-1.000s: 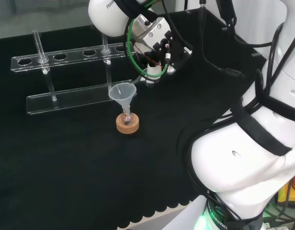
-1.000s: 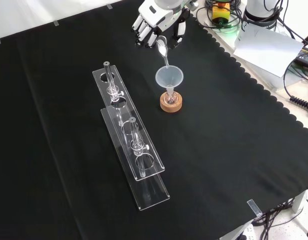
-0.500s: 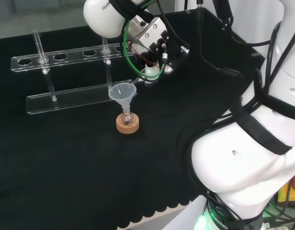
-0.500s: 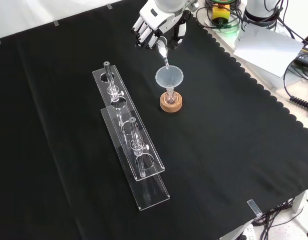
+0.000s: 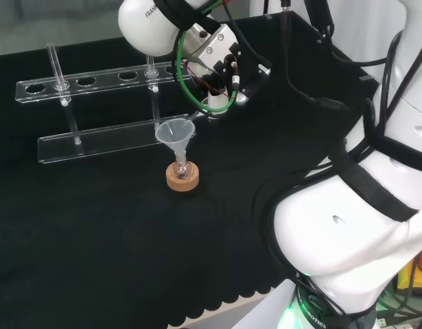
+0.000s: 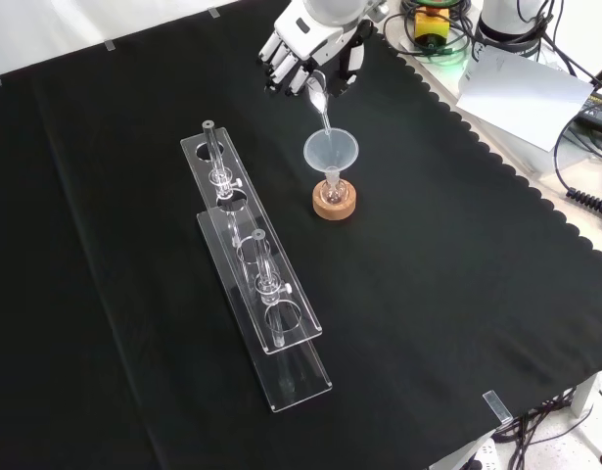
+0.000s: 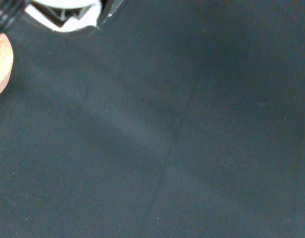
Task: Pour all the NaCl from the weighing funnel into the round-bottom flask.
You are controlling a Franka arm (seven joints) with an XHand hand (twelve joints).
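**Clear funnel tipped over the flask**

Clear plastic makes up most of what we see on the black-clothed bench (image 6: 457, 294). In the front view, at the upper centre of the frame, we find the hand (image 6: 305, 44) with its fingers (image 6: 278, 54) curled around the weighing funnel (image 6: 318, 98), which it holds tilted, its narrow stem slanting down toward the lower right. The stem's tip reaches just inside the rim of a larger clear funnel (image 6: 331, 152) that sits in the neck of the round-bottom flask (image 6: 332, 186). The flask rests upright in a cork ring (image 6: 335, 204), just right of centre in the frame.

In the head view we see the same group near the centre: the hand (image 5: 221, 82) above and to the right, the clear funnel (image 5: 175, 132) below it, and the cork ring (image 5: 182, 179) on the cloth. We cannot tell how much salt remains in the weighing funnel, nor what lies in the flask.

A clear rack (image 6: 252, 284) with round holes runs down the left-centre of the front view, well apart from the flask, with slim tubes (image 6: 214, 157) standing in it.

In the wrist view we make out an edge of the cork ring (image 7: 1, 62) against the dark cloth.
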